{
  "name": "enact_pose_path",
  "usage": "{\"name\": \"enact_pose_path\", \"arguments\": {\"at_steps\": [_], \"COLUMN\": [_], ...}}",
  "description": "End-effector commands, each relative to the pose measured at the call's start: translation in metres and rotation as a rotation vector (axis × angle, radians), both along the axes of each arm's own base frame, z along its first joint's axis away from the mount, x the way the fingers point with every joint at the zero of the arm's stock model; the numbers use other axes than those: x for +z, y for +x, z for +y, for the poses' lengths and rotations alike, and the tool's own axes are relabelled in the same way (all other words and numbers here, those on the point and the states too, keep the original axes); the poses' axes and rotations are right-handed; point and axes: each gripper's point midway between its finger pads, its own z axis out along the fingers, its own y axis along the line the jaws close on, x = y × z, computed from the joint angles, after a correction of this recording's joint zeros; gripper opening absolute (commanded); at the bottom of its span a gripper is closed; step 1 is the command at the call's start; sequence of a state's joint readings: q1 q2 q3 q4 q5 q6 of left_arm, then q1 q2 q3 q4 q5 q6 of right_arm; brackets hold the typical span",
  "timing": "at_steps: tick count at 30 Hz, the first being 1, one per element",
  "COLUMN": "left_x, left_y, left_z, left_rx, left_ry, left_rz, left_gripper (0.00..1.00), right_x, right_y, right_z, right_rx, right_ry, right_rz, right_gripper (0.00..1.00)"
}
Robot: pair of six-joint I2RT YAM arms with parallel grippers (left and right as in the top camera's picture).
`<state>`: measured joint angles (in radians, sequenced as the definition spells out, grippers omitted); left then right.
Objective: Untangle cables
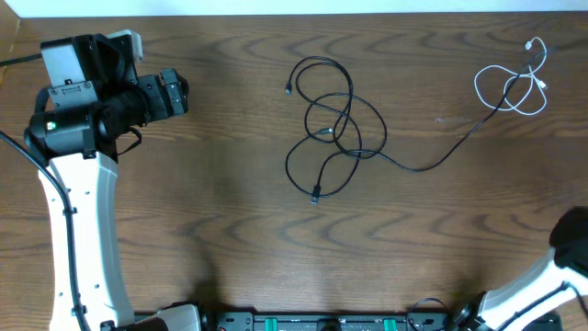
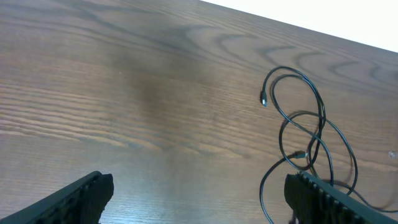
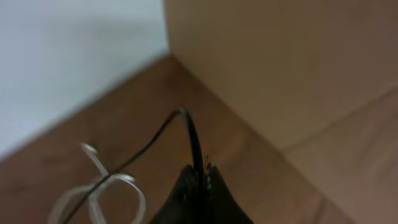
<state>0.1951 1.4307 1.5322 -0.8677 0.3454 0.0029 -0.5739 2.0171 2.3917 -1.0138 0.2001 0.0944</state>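
The right arm (image 1: 571,246) shows only at the near right corner of the table (image 1: 230,239) in the overhead view. The left arm (image 1: 78,193) stretches along the left side. The left gripper (image 2: 199,182) hangs over bare wood with its fingers spread wide and nothing between them.

Ahead of it, mid-table, the black cables (image 1: 331,129) lie in a knot of overlapping loops. One plug (image 1: 288,89) pokes out on the far left of the knot, and another (image 1: 315,198) lies at its near edge. A black strand (image 1: 421,170) trails from the knot toward the far right corner and crosses the white cable (image 1: 513,83), which lies there in loose loops.

In the blurred right wrist view, the right gripper (image 3: 202,171) has its fingers pressed together. They appear to pinch the black strand, which rises from the tips and bends back down to the white cable. A beige wall (image 3: 280,62) stands behind.
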Motion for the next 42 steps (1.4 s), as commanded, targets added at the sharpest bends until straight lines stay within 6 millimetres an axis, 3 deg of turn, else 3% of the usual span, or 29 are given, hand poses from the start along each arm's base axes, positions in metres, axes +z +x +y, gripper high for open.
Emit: {"name": "enact_pose_path", "arguments": {"at_steps": [1,3,4,9,12,13,15,20,23,28,33,36,37,40,41,42], "left_x": [-0.003,-0.004,-0.005,-0.005,-0.005,-0.006,-0.006,-0.006,-0.006,-0.006,-0.006,-0.006,-0.006,-0.007,-0.008,-0.008], "left_y": [-0.001,-0.003,-0.004,-0.004,-0.004,-0.004,-0.005,-0.005,-0.005,-0.005,-0.005,-0.005,-0.006,-0.007,-0.007,-0.008], "left_z": [-0.002,-0.002,-0.002,-0.002,-0.002,-0.002,-0.002,-0.002,-0.002,-0.002,-0.002,-0.002,-0.002,-0.003,-0.003,-0.003], "left_rx": [0.000,0.000,-0.001,0.000,0.000,-0.001,-0.001,-0.001,-0.001,-0.001,0.000,-0.001,-0.001,-0.001,-0.001,-0.001], "left_ry": [-0.008,-0.010,-0.011,-0.010,-0.011,-0.011,-0.011,-0.011,-0.011,-0.011,-0.012,-0.012,-0.012,-0.013,-0.014,-0.015], "left_rz": [0.017,0.025,0.031,0.031,0.033,0.034,0.036,0.036,0.035,0.036,0.035,0.039,0.040,0.045,0.050,0.052], "left_gripper": [0.93,0.93,0.93,0.93,0.93,0.93,0.93,0.93,0.93,0.93,0.94,0.94,0.94,0.94,0.94,0.94], "right_x": [-0.041,-0.057,-0.067,-0.063,-0.052,-0.050,-0.050,-0.053,-0.053,-0.052,-0.068,-0.078,-0.079,-0.074,-0.071,-0.071], "right_y": [-0.007,-0.002,0.004,0.026,0.048,0.050,0.053,0.045,0.048,0.062,0.058,0.052,0.049,0.043,0.031,0.024], "right_z": [-0.031,-0.034,-0.031,-0.001,0.058,0.065,0.071,0.054,0.066,0.136,0.200,0.240,0.263,0.291,0.308,0.313], "right_rx": [-0.112,-0.109,-0.086,0.111,0.419,0.440,0.449,0.316,0.368,0.713,0.862,0.947,0.989,1.040,1.067,1.066], "right_ry": [0.023,0.043,0.066,0.115,0.152,0.157,0.156,0.139,0.176,0.317,0.381,0.388,0.405,0.413,0.424,0.427], "right_rz": [0.084,0.111,0.118,0.083,0.063,0.059,0.063,0.085,0.069,0.011,0.115,0.203,0.224,0.245,0.275,0.304], "right_gripper": [0.10,0.59,0.98,0.99,0.99,0.99,0.99,0.99,0.99,0.99,0.99,0.99,0.99,0.99,0.99,0.99]}}
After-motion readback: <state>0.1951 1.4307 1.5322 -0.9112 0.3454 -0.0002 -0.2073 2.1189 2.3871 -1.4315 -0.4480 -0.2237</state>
